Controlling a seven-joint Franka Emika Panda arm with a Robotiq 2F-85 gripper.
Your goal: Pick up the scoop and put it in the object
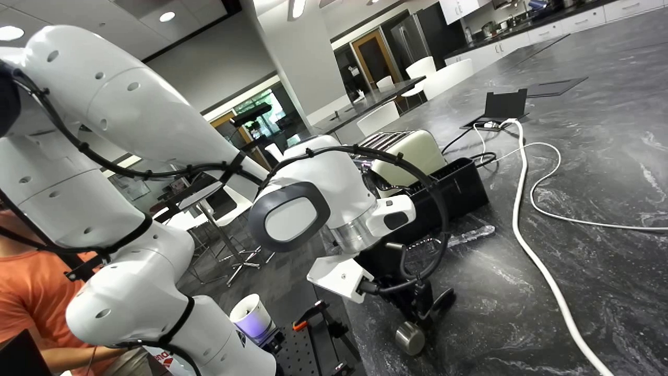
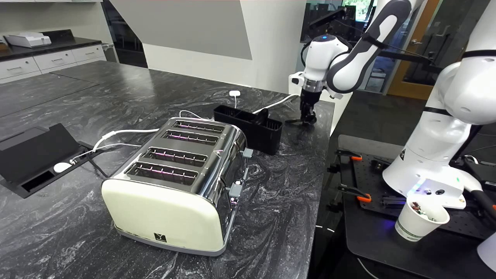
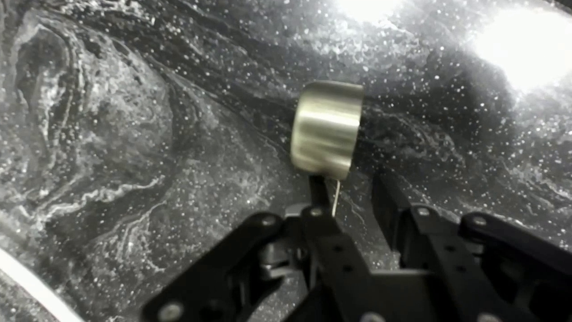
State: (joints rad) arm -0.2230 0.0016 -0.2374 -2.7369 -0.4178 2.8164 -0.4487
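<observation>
Since the brushed-metal cup-shaped scoop (image 3: 328, 129) lies sideways, 11 o'clock off the black two-finger claw (image 3: 351, 196) in wrist view, jaws stand spread, seemingly straddling its thin handle (image 3: 336, 199) to pinch it, likely target being the black rectangular plastic box (image 2: 256, 133), claw's 9 o'clock in an exterior view.

In an exterior view, the toaster (image 2: 162, 217) stands on the counter (image 2: 277, 217), hatch (image 2: 42, 155) left, box (image 2: 263, 140) behind to the right, gripper (image 2: 307, 115) right of the box. Right of the counter, the cart (image 2: 372, 242) bears a cup (image 2: 417, 222), 2 clamps (image 2: 355, 192) at its left edge. In the wrist view, the bowl of the scoop (image 3: 327, 129) lies just beyond the fingertips (image 3: 388, 201).
</observation>
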